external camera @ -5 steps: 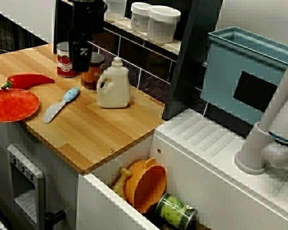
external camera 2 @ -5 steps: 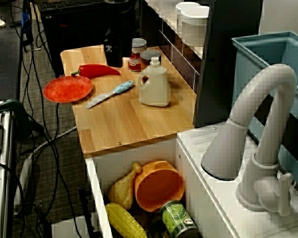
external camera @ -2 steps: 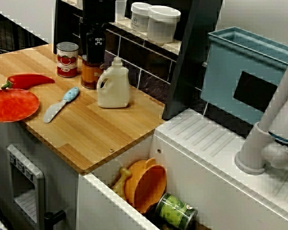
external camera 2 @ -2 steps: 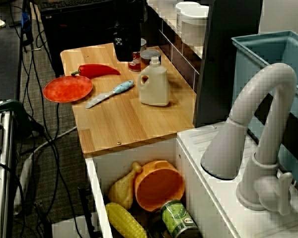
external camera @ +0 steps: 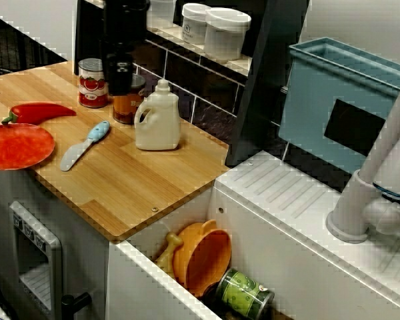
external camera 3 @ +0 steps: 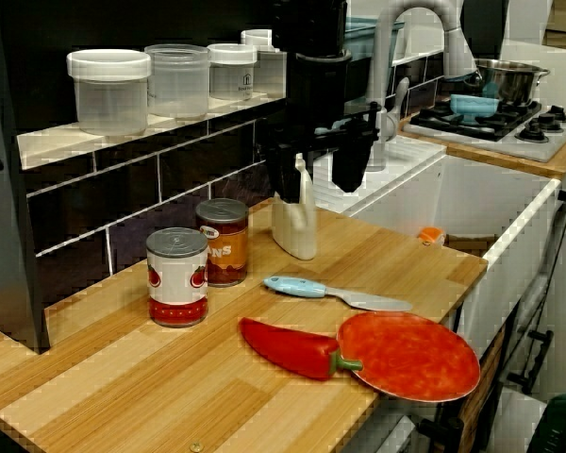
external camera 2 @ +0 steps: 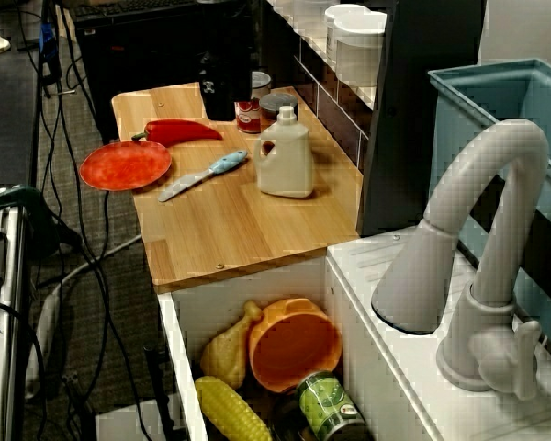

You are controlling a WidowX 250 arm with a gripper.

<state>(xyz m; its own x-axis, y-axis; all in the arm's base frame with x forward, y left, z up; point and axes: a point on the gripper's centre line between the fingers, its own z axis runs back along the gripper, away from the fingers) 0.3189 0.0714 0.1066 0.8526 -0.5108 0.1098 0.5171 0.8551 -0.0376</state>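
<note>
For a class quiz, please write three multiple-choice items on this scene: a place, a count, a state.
1. Where is the red pepper? A in the sink; B on the wooden counter by the red plate; C on the shelf.
2. Cans standing on that counter? A one; B two; C four.
3. The gripper is: A open, empty; B shut on the knife; C shut on the jug.
Key: 1 B, it lies beside the plate. 2 B, tomato can and orange-labelled can. 3 A, fingers apart, holding nothing.

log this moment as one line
gripper open, empty | hovers above board near tomato can, bottle | knife, pepper, plate on board
</note>
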